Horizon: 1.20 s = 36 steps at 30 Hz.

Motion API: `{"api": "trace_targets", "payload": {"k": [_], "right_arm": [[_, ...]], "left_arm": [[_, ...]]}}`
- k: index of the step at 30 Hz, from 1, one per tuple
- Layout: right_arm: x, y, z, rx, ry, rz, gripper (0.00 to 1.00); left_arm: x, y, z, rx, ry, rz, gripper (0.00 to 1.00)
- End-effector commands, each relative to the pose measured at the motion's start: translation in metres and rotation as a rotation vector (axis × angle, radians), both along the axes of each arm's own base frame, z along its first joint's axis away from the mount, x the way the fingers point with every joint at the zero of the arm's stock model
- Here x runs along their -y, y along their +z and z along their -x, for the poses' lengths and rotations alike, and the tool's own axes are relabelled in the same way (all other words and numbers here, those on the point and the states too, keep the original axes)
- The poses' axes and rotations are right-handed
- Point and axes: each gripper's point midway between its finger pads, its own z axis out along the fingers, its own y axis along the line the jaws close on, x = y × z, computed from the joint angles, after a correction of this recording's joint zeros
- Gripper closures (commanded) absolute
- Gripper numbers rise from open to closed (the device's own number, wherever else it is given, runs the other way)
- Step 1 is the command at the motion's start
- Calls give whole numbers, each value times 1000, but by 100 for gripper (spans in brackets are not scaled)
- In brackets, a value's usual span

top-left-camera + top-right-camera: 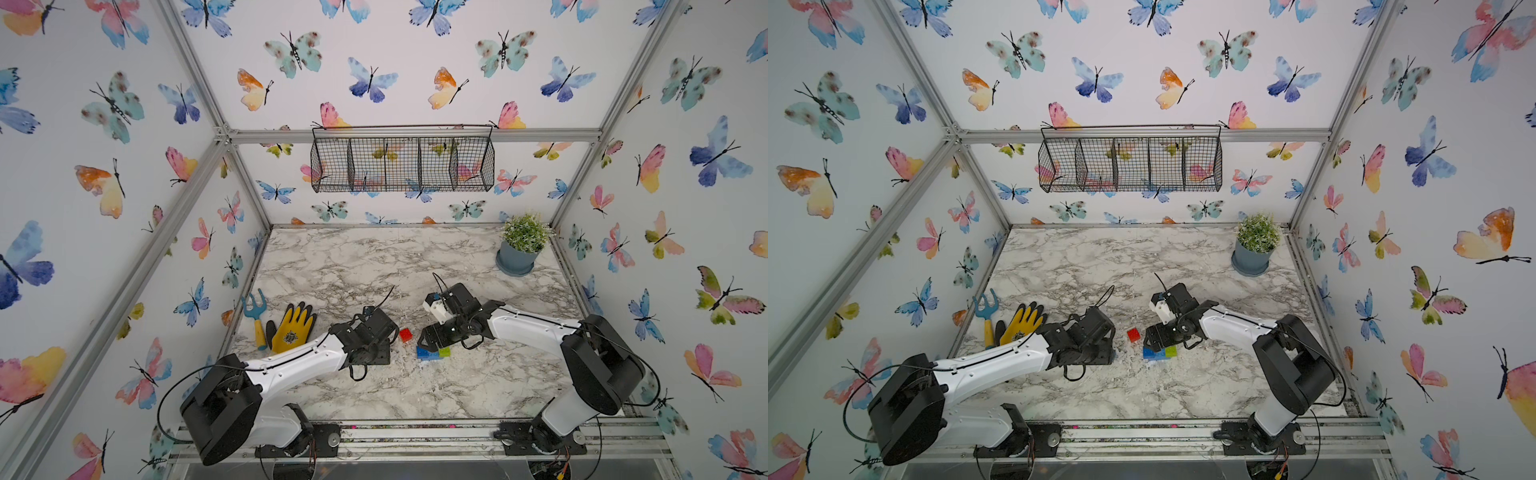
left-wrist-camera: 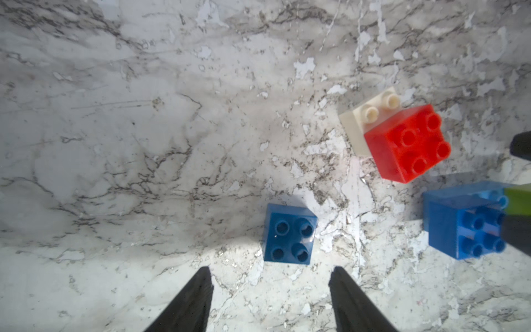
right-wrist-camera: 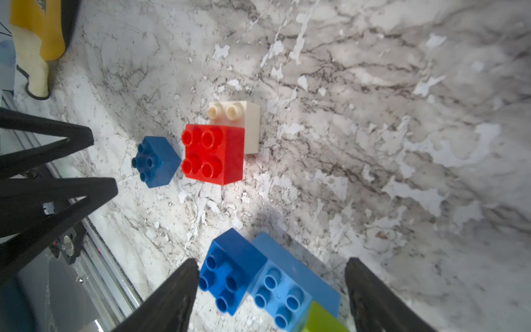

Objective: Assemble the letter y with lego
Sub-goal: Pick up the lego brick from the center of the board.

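Marble table (image 1: 374, 257), red brick (image 3: 214, 153) on cream brick (image 3: 253, 126), no legible writing

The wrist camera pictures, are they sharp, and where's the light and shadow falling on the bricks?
Left wrist view: the dark blue square brick is crisp, shadow darkens the marble beside it, and the green brick at the frame edge is blurred. Right wrist view: the red brick is sharp and brightly lit, nearest bricks soften.
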Motion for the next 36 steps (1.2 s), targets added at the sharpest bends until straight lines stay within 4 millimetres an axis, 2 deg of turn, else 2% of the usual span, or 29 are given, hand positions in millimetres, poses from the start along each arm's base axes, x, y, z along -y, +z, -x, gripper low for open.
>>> {"api": "trace_targets", "payload": {"k": [1, 8, 14, 22, 29, 36], "right_arm": [[0, 2, 16, -37, 49, -45, 17], [10, 0, 35, -85, 67, -38, 18], [18, -4, 33, -13, 53, 56, 23], [12, -18, 34, 63, 87, 208, 27], [10, -18, 29, 113, 77, 258, 35], [8, -25, 33, 128, 97, 315, 42]], "left_arm": [[-7, 1, 2, 0, 15, -26, 34], [-5, -3, -1, -12, 13, -47, 34], [-6, -5, 0, -15, 21, -49, 34], [-9, -3, 1, -12, 38, -45, 34], [-13, -4, 4, -13, 50, -44, 34], [-18, -4, 4, -12, 61, -47, 34]]}}
